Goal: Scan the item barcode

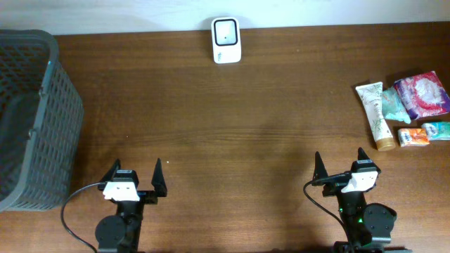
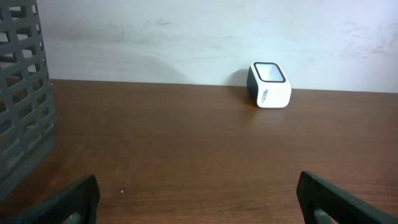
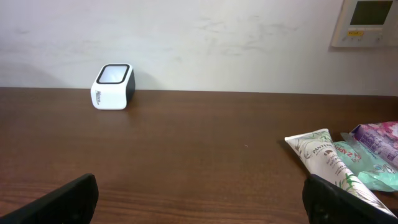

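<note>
A white and black barcode scanner [image 1: 226, 40] stands at the table's far edge, also in the left wrist view [image 2: 270, 84] and the right wrist view [image 3: 112, 86]. Several items lie at the right: a cream tube [image 1: 375, 115] [image 3: 326, 163], a teal pack [image 1: 393, 104], a purple pouch [image 1: 422, 95], a small orange box [image 1: 413, 136] and a teal box [image 1: 436, 130]. My left gripper [image 1: 136, 178] [image 2: 199, 198] is open near the front edge, holding nothing. My right gripper [image 1: 340, 167] [image 3: 202, 198] is open too, left of the items, with nothing between its fingers.
A dark grey mesh basket [image 1: 28, 119] [image 2: 22, 93] stands at the left edge of the brown table [image 1: 232, 126]. A white wall runs behind the scanner, with a wall panel [image 3: 367, 22] at the upper right.
</note>
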You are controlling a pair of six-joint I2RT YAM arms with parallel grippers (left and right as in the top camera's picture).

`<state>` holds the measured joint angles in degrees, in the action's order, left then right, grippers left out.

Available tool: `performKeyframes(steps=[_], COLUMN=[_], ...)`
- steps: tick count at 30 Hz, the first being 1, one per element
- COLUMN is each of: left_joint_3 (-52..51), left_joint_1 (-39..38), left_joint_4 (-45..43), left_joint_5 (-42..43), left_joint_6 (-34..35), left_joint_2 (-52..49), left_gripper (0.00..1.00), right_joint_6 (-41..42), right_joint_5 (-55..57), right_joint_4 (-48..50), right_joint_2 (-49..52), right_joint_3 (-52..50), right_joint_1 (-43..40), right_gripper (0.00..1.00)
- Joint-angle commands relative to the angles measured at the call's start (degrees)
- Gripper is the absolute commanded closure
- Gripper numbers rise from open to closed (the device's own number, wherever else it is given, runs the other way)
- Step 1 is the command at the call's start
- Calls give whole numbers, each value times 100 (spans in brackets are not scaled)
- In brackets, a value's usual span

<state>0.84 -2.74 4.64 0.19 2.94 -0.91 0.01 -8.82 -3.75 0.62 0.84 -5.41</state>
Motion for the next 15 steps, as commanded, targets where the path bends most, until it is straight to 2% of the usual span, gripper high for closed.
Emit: performKeyframes(steps=[1,7,15], left_joint_3=[-37,-37,-35], left_joint_1=[39,330,330], left_joint_4=[26,-2,17], left_joint_5=[-101,-431,-184], left_joint_6=[-407,-407,-538], left_joint_2=[63,63,63], left_gripper=[1,1,1], right_joint_6=[26,26,26], right_joint_5=[48,48,48], right_joint_4=[-7,-7,-7], right_joint_2=[-42,-42,-42], right_joint_3=[-52,-52,-52], right_joint_1=[52,52,52], right_gripper=[1,1,1])
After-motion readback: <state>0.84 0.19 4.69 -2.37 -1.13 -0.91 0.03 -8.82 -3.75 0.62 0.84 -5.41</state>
